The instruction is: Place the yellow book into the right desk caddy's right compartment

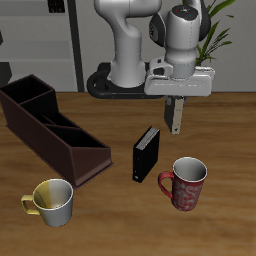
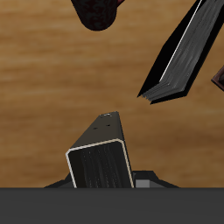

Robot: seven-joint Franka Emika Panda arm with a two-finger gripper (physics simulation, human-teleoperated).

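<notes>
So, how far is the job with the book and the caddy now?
Done: the yellow book is grasped; the desk caddy shows no book inside. In hand: the claw looks shut on the yellow book, hanging behind another upright book, which looks black here. Left: carry the yellow book, set it in the caddy's end compartment.
</notes>
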